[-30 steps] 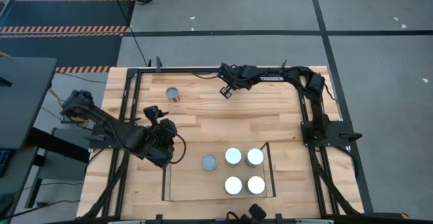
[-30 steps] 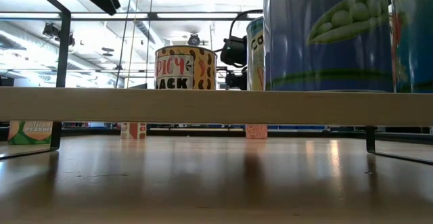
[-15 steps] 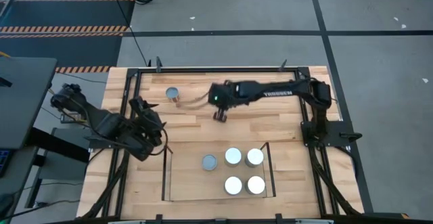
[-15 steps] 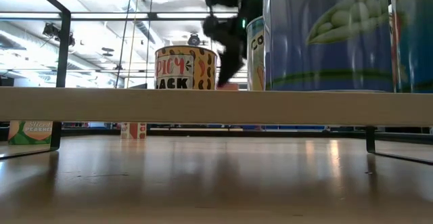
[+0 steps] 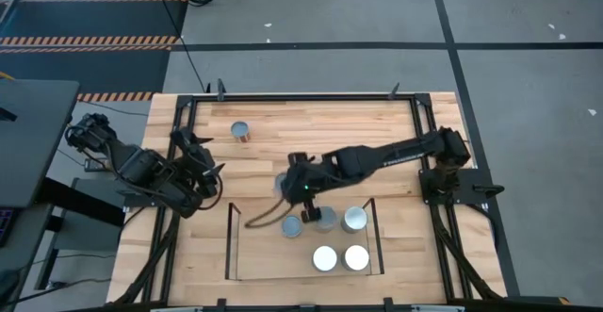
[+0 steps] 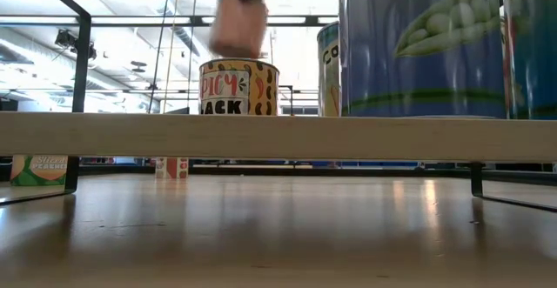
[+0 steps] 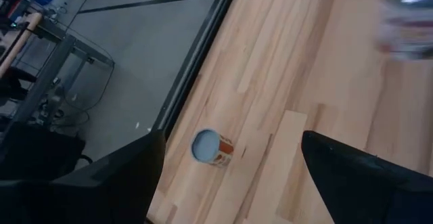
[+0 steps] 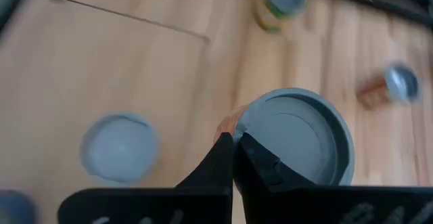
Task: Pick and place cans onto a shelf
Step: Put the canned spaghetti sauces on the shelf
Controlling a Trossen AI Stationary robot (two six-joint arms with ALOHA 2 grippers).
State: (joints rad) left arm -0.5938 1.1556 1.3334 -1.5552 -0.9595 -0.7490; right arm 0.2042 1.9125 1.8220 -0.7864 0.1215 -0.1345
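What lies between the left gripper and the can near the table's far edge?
Only bare wooden table lies between the left gripper and that can, as the high view shows.

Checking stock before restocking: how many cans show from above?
7. Five cans on the shelf; one held can in the right gripper; one lone can near the far rail. Arms may hide more.

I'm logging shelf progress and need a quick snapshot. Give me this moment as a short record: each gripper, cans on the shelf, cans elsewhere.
right gripper: shut on a carried can, above the shelf's rear edge
left gripper: open, empty, at the table's left side
shelf: five cans standing on it, including a grey-topped can
off shelf: two cans, one near the table's far left corner and one by the left rail
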